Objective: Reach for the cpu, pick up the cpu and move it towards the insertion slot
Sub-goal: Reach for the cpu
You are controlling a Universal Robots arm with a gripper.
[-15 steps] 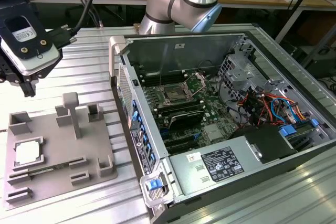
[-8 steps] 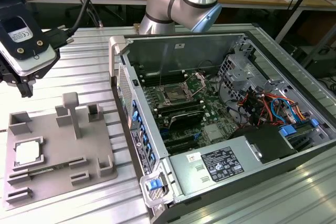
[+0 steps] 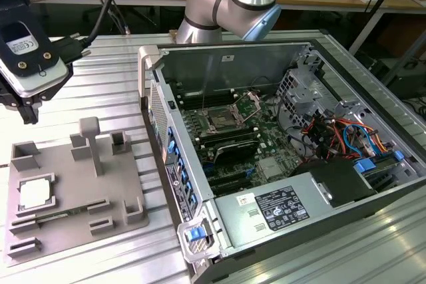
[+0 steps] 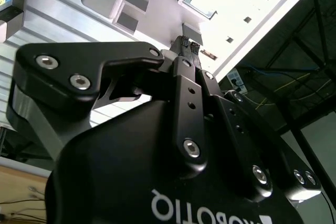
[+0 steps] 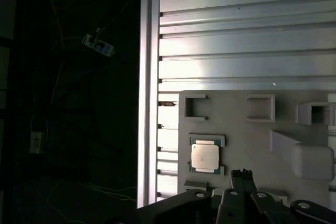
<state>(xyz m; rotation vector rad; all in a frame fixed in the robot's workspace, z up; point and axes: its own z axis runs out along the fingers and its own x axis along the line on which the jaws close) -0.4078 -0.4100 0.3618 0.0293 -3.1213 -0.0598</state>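
While the cpu (image 5: pixel 205 157) lies nested in the grey fixture plate (image 5: pixel 241 129), presumably kept square for grasping, the gripper (image 5: pixel 242 173) hovers above, fingertips pinched together on nothing, well apart from the insertion slot (image 3: pixel 219 122).

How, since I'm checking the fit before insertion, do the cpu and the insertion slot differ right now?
The cpu has a pale silvery top; the insertion slot has a dark centre inside a shiny metal frame. The cpu lies in a grey tray; the insertion slot sits on the green board inside the open computer case. Both are square and lie flat.
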